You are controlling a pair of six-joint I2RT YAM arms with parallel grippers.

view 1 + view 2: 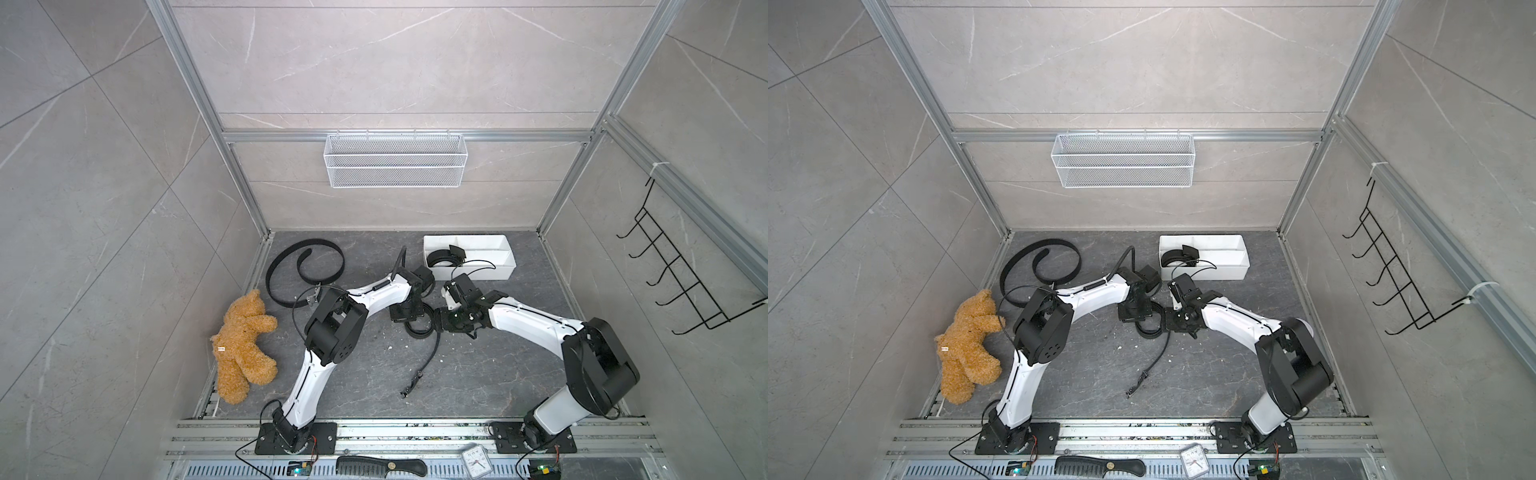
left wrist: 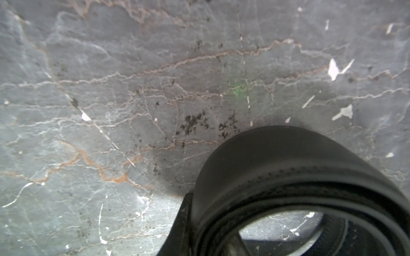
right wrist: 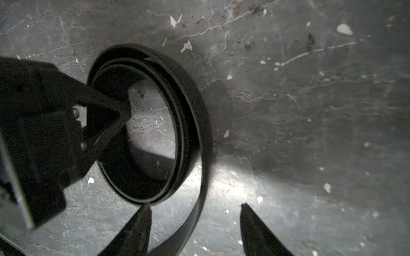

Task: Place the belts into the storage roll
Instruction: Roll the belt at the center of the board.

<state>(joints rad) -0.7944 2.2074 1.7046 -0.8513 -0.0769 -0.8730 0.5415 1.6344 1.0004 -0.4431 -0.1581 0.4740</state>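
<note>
Jaws on the right gripper are standing fairly wide, straddling the loose tail of the middle belt without pinching it; one fingertip is sitting just beside the coil's rim. Jaws on the left gripper are standing narrow. One finger is reaching inside the coil, and they appear to be pinching the coil's wall, though the outer finger is hidden.

This belt is lying half wound on the table between the two grippers, its tail running back toward the robot and ending at the buckle. A second belt is sitting coiled in the left near compartment of the tray. A third belt is sprawling in a loose spiral well off to the left.

Winding seems to be the step in hand. Doing it well probably means the left gripper holding the core low and firm while the right is taking the tail a little further along and laying each wrap flat and snug. The strap looks springy, so one grip should be staying on at all times.
</note>
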